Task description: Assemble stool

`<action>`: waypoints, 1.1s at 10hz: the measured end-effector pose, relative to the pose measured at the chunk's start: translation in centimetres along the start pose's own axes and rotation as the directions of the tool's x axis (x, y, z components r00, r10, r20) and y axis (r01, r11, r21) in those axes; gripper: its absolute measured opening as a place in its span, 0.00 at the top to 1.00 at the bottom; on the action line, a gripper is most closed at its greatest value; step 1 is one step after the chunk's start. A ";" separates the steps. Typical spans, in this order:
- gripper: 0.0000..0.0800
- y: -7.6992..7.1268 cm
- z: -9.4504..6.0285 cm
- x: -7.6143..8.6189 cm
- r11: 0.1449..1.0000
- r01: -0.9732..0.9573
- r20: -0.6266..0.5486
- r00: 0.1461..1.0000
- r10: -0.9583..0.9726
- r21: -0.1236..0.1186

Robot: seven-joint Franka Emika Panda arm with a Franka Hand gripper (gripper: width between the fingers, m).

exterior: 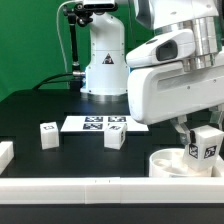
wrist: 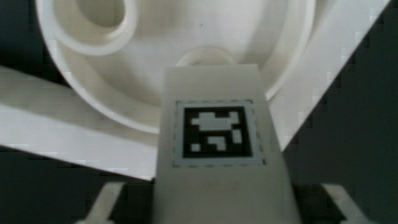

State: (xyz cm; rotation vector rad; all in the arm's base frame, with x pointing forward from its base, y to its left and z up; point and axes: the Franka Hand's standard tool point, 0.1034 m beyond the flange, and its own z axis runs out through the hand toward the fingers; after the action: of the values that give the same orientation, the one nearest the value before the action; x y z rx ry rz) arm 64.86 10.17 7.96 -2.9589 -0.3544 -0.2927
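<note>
My gripper (exterior: pixel 202 128) is shut on a white stool leg (exterior: pixel 204 143) with a black-and-white tag and holds it upright just above the round white seat (exterior: pixel 170 160) at the exterior view's right front. In the wrist view the held leg (wrist: pixel 217 130) fills the middle, its tag facing the camera, with a finger (wrist: pixel 112 200) on either side. The seat (wrist: pixel 178 50) lies beyond the leg's end, a hole in it showing. Two more tagged legs (exterior: pixel 48 134) (exterior: pixel 115 137) stand on the black table.
The marker board (exterior: pixel 100 124) lies flat behind the loose legs. White border rails (exterior: pixel 90 189) run along the front edge, and another rail end (exterior: pixel 5 153) sits at the exterior view's left. The robot base (exterior: pixel 103 60) stands at the back.
</note>
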 end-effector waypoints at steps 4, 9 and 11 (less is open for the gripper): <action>0.57 0.0 -0.1 -0.1 0.929 -0.370 -0.014 0.929 0.369 -0.017; 0.57 0.3 -0.2 -0.5 0.703 -0.711 -0.029 0.704 0.710 -0.036; 0.57 0.4 -0.1 -0.7 0.601 -0.799 -0.025 0.602 0.798 -0.030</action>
State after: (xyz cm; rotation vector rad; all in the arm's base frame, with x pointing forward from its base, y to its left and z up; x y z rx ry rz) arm 64.30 9.64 7.91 -2.7798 0.9999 -0.1820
